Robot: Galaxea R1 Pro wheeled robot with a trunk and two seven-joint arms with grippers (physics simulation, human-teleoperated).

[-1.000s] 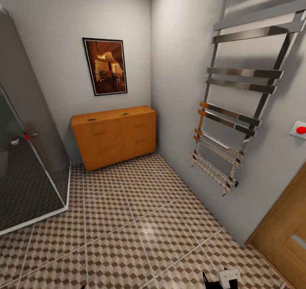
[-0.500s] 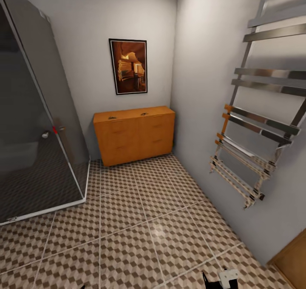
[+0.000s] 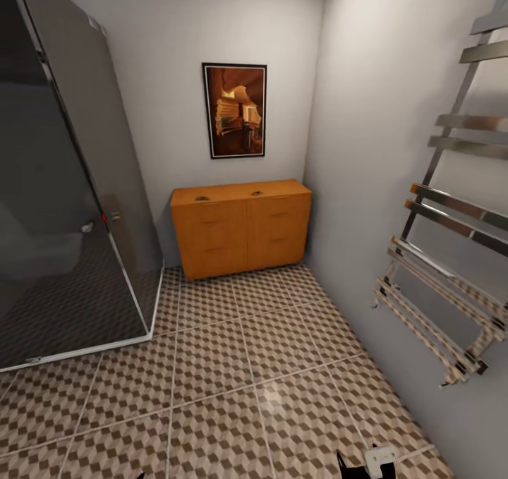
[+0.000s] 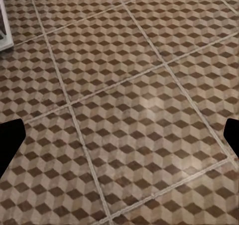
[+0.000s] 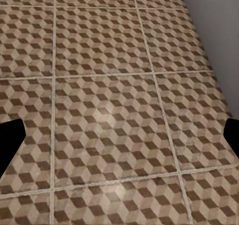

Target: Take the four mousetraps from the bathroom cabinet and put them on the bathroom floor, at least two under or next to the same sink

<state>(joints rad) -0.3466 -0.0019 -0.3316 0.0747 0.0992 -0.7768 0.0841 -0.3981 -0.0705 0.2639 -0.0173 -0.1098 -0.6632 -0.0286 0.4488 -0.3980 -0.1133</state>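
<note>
The cabinet stands against the far wall under a framed picture, with two small things on top (perhaps mousetraps, too small to tell). Both grippers, left and right, hang spread wide over the cube-patterned bathroom floor, holding nothing.

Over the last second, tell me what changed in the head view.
The camera swung left: the shower enclosure takes up more of the frame, and the wooden door and red wall button have left it. The cabinet, framed picture and towel rail shifted right in frame without moving themselves. Both claws held nothing throughout.
</note>
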